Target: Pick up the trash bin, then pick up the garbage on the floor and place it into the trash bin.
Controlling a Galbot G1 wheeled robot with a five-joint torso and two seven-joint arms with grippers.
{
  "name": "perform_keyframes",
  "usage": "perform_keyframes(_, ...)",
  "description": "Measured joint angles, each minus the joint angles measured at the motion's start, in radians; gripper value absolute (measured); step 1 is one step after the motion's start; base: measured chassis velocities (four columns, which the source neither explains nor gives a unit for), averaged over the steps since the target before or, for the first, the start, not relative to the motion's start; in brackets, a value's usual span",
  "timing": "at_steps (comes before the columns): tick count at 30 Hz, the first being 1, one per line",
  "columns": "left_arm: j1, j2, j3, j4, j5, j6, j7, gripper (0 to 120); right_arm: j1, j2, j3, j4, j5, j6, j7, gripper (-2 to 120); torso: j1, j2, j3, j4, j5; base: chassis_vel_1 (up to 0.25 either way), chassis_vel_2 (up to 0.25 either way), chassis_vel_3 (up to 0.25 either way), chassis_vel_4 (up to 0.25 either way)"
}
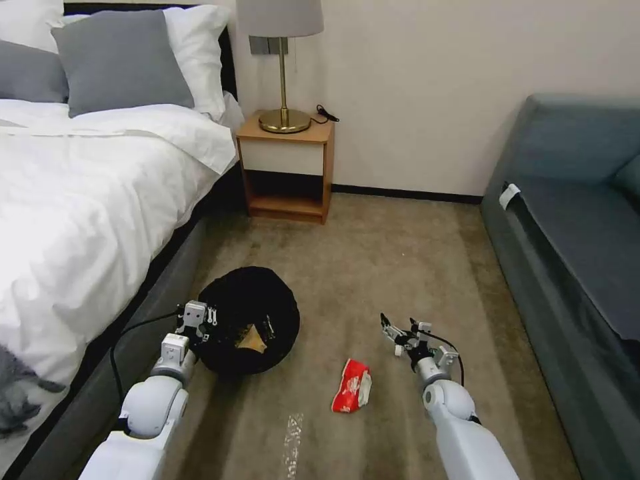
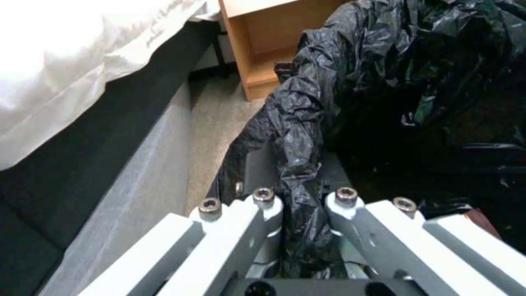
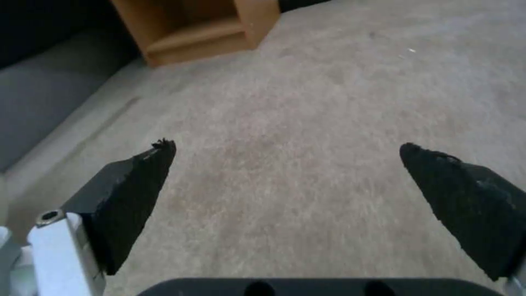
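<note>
The trash bin [image 1: 250, 313], lined with a crinkly black bag [image 2: 394, 82], is beside the bed with its mouth turned toward me. A gold-brown piece of garbage [image 1: 252, 340] lies inside it. My left gripper [image 1: 200, 321] is shut on the bin's near-left rim; the left wrist view shows a fold of bag pinched in the left gripper [image 2: 298, 185]. A red-and-white snack wrapper [image 1: 352, 387] lies on the carpet between my arms. My right gripper [image 1: 401, 331] hovers open to the right of the wrapper, and the right gripper [image 3: 287, 148] has bare carpet between its fingers.
The bed [image 1: 80, 200] runs along the left, and a wooden nightstand [image 1: 287, 167] with a lamp stands at the far wall. A dark sofa [image 1: 573, 233] lines the right side. A pale shiny strip [image 1: 291, 443] lies on the carpet near me. Open carpet [image 1: 393, 267] stretches ahead.
</note>
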Motion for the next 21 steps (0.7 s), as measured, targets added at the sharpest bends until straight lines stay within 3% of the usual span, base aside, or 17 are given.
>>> perform_keyframes(10, -0.006, 0.008, 0.000, 0.009, -0.005, -0.003, 0.004, 4, -0.065, -0.097, -0.104, 0.087, -0.188, -0.029, -0.067, 100, 0.000, 0.000, 0.000, -0.0002, -0.0001, -0.163, 0.155, 0.161, -0.173)
perform_keyframes(14, -0.010, 0.011, 0.001, 0.011, -0.005, -0.003, 0.004, 4, -0.082, -0.122, -0.137, 0.126, -0.227, -0.050, -0.094, 100, 0.000, 0.000, 0.000, 0.0001, 0.0001, -0.108, 0.139, 0.124, -0.071)
perform_keyframes(21, -0.014, 0.018, 0.007, 0.012, -0.006, -0.001, 0.004, 4, -0.129, -0.190, -0.197, 0.222, -0.305, -0.127, -0.178, 100, 0.000, 0.000, 0.000, 0.0000, 0.0000, -0.011, 0.012, 0.014, -0.004)
